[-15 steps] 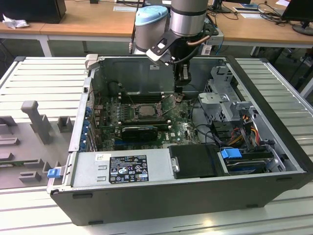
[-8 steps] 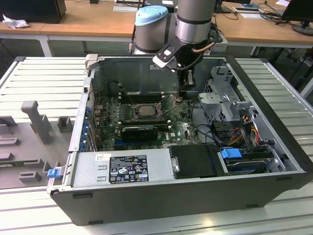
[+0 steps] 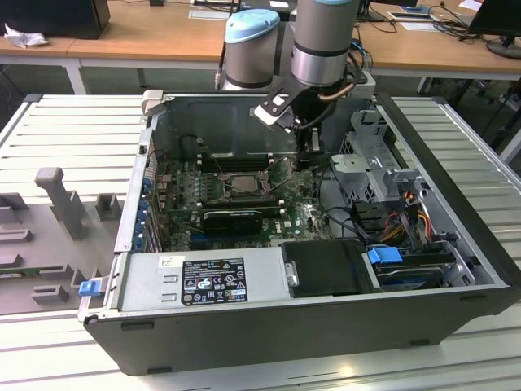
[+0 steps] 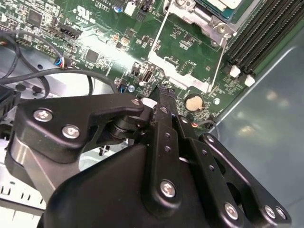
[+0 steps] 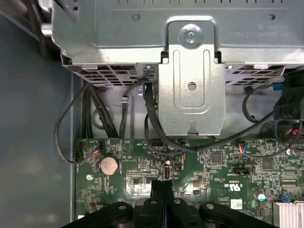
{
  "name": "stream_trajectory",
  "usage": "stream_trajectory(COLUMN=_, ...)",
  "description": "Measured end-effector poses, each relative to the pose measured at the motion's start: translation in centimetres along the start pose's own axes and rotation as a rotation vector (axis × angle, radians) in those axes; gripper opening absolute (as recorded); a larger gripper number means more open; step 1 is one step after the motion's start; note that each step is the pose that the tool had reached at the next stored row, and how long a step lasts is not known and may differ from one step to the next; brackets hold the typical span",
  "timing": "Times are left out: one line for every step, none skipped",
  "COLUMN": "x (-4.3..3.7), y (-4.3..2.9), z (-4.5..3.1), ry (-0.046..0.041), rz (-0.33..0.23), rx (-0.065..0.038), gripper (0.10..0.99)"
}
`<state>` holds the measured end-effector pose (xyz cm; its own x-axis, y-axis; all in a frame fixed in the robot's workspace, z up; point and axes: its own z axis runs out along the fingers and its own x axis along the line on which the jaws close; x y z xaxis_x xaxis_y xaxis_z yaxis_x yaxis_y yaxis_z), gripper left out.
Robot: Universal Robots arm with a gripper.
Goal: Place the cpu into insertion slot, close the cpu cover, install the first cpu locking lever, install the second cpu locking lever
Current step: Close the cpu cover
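Chip (image 3: 234, 184) lay flat in the socket (image 4: 199, 18), as far as you could judge. It was a short way off from your pincer (image 3: 313, 148), with its pale top square inside the silvery rim. The cover (image 4: 183, 71) looked swung open on the pincer's side of the socket, green board showing through its cut-out. Two thin wire levers (image 4: 159, 35) ran alongside it, unlatched, just ahead of the fingertips. Whether the tips touched the cover's edge, you could not tell.

Your pincer was closed, its fingers (image 5: 156, 192) pressed together with nothing seen between them. It hung low over the circuit board (image 5: 213, 164), with a coin battery (image 5: 108, 165) near the tips.

You would have judged the chip light, stiff and easily harmed, so it was one to hold only by its outer edges and never on its contact face. The cover seemed a thin, rigid sheet on a hinge, best pushed at its free edge. The levers looked like springy wire, likely to push back and to slip off a smooth finger, so the bent end was the place to bear on.

Beyond the pincer, away from the socket, stood a metal drive cage (image 5: 190, 90) with loose cables (image 5: 71, 128) under it. Long memory slots (image 4: 256, 42) ran past the socket's far side, and a grey power supply (image 3: 203, 281) sat farther off against the wall of the case (image 3: 456, 204).
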<state>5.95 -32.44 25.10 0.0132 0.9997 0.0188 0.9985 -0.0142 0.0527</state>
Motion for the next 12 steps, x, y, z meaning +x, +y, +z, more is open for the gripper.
stream_trajectory(x=0.00, y=-0.01, z=0.24, ry=-0.0001, rz=0.000, rx=0.001, gripper=0.106)
stream_trajectory(x=0.00, y=0.00, z=0.29, ry=0.0000, rz=-0.001, rx=0.004, gripper=0.106)
stream_trajectory(x=-0.01, y=-0.04, z=0.30, ry=-0.0001, rz=-0.002, rx=0.011, gripper=0.106)
stream_trajectory(x=0.00, y=-0.10, z=0.31, ry=-0.0003, rz=-0.001, rx=0.016, gripper=0.106)
stream_trajectory(x=0.01, y=-0.19, z=0.33, ry=0.0000, rz=-0.001, rx=0.019, gripper=0.106)
stream_trajectory(x=0.01, y=-0.47, z=0.34, ry=0.0000, rz=-0.001, rx=0.020, gripper=0.106)
stream_trajectory(x=0.01, y=-0.72, z=0.34, ry=0.0001, rz=-0.001, rx=0.021, gripper=0.106)
stream_trajectory(x=0.01, y=-0.82, z=0.35, ry=0.0001, rz=-0.001, rx=0.021, gripper=0.106)
stream_trajectory(x=0.01, y=-0.88, z=0.34, ry=0.0000, rz=-0.001, rx=0.021, gripper=0.106)
stream_trajectory(x=0.01, y=-0.92, z=0.35, ry=0.0001, rz=-0.001, rx=0.021, gripper=0.106)
stream_trajectory(x=0.01, y=-1.00, z=0.34, ry=0.0000, rz=-0.001, rx=0.021, gripper=0.106)
stream_trajectory(x=0.01, y=-1.09, z=0.34, ry=0.0000, rz=-0.002, rx=0.021, gripper=0.106)
